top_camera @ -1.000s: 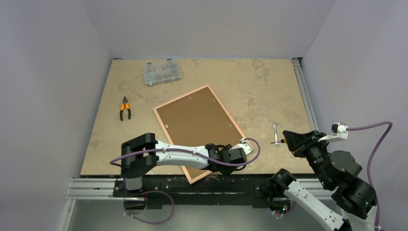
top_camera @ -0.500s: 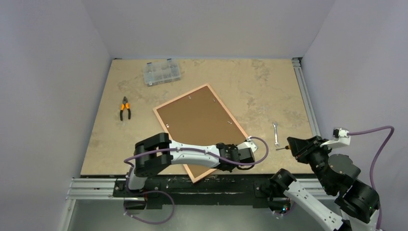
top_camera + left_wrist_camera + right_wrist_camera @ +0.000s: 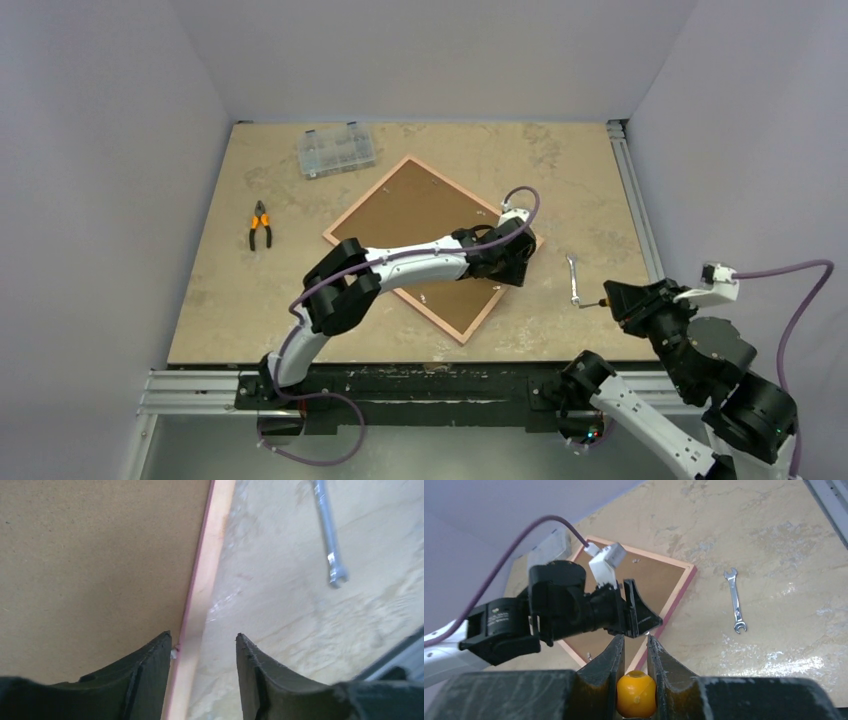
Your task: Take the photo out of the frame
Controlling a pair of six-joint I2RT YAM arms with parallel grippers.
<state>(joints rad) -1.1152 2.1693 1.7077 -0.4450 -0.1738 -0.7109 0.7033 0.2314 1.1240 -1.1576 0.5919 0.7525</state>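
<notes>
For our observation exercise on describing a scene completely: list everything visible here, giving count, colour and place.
frame: one, pink, mid-table, face down
backing board: one, brown, inside the frame
compartment box: one, clear, far left of table
pliers: one, orange and black, left of frame
wrench: one, silver, right of frame
orange round object: one, between right jaws
table: one, beige
left jaws: black, open, astride frame's right edge
right jaws: black, shut on orange round object

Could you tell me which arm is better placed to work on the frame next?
Probably the left: the left gripper is right over the frame, its open jaws straddling the pink rim. The right gripper is well away from it and holds an orange object.
</notes>
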